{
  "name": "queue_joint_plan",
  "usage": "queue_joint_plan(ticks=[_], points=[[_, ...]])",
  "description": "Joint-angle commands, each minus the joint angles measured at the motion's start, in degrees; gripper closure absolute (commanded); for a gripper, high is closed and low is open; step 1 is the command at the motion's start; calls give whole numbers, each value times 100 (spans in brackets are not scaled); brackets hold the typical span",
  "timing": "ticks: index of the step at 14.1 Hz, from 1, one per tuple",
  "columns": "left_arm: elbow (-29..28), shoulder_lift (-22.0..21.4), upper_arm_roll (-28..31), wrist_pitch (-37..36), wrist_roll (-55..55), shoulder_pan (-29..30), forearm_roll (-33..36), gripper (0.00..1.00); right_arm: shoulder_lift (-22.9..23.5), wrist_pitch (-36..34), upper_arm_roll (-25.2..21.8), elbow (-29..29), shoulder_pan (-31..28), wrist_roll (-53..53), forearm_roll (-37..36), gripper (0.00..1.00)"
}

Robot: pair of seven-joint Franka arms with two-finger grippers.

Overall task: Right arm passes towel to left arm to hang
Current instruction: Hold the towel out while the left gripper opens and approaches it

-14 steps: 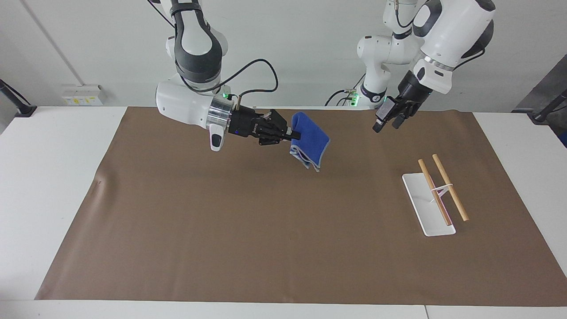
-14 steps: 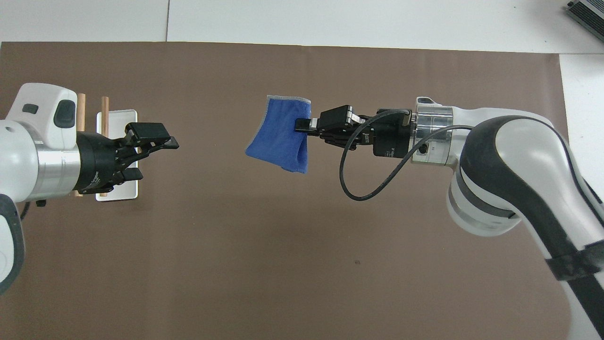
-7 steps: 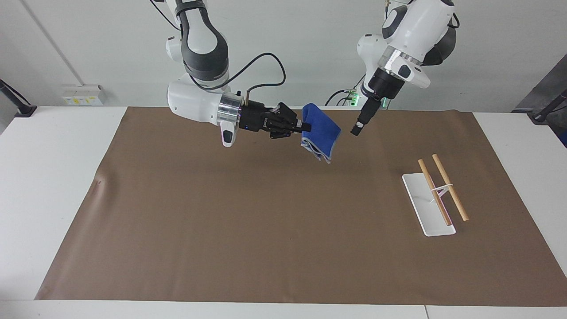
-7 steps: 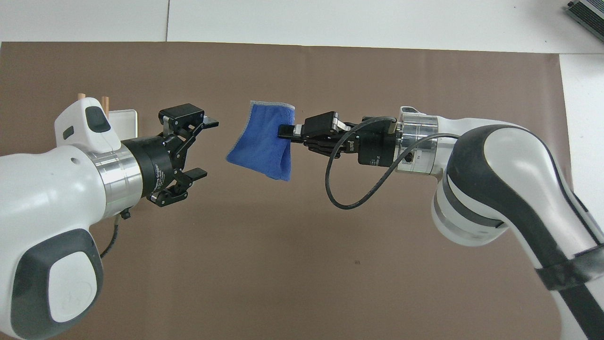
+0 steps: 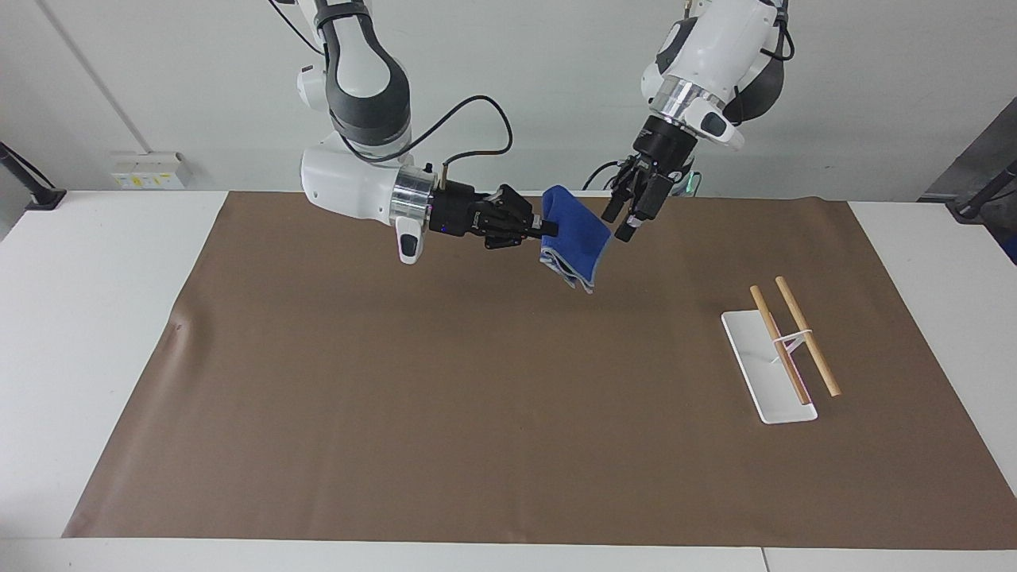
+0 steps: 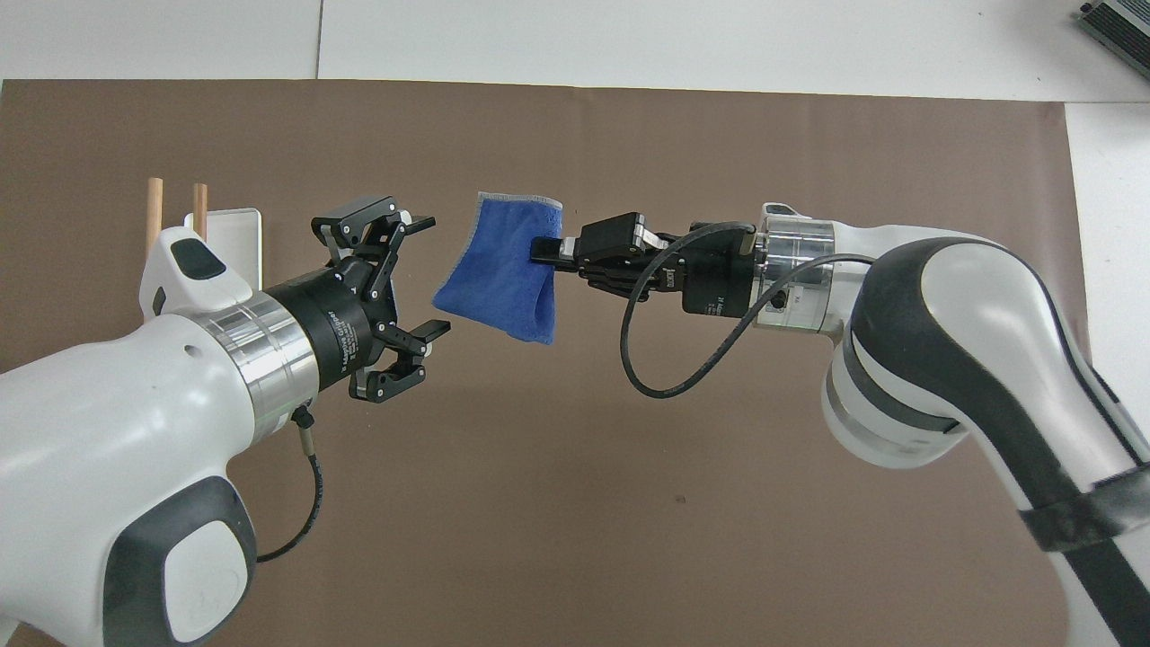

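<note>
My right gripper (image 5: pixel 547 229) is shut on one edge of the folded bright-blue towel (image 5: pixel 578 237) and holds it up in the air over the brown mat, near the robots' edge of it. The towel hangs from the gripper in the overhead view (image 6: pixel 506 277), where the right gripper (image 6: pixel 544 249) points toward the left arm. My left gripper (image 5: pixel 621 224) is open, raised beside the towel's free edge, apart from it. In the overhead view the left gripper (image 6: pixel 429 274) has its jaws spread wide, just short of the towel.
A white tray base (image 5: pixel 755 357) with a two-bar wooden rack (image 5: pixel 802 334) stands on the brown mat (image 5: pixel 477 413) toward the left arm's end; it also shows in the overhead view (image 6: pixel 229 229), partly covered by the left arm.
The right gripper carried the towel toward the left arm, then held still. The left arm swung in from over the rack's end and now sits open right beside the towel's free edge.
</note>
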Motion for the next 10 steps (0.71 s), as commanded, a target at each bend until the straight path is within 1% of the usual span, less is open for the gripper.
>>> queue_joint_plan(ticks=[1,3,4,5,6,7,8,9,10], points=[[-231,60,51,438,-318,-309,-92,0,-155,102,12,-163,-15,-3,140,100],[-284,96,51,483,-379,-283,-92,1,-155,102,3,-163,-15,-3,114,100],[-293,96,51,553,-518,-239,-92,25,-164,102,3,-207,-15,-12,79,100],[-293,105,59,640,-711,-213,-92,47,-173,102,3,-242,-23,-21,78,100],[-293,114,68,711,-791,-195,-92,65,-182,93,3,-251,-32,-21,78,100],[-276,157,68,773,-801,-178,-92,86,-182,102,3,-260,-23,-21,78,100],[-275,166,68,817,-801,-169,-92,96,-173,102,3,-260,-23,-21,78,100],[-275,166,68,834,-801,-169,-92,100,-173,102,3,-251,-32,-21,78,100],[-275,166,77,835,-801,-160,-92,100,-173,102,3,-260,-32,-21,78,100]])
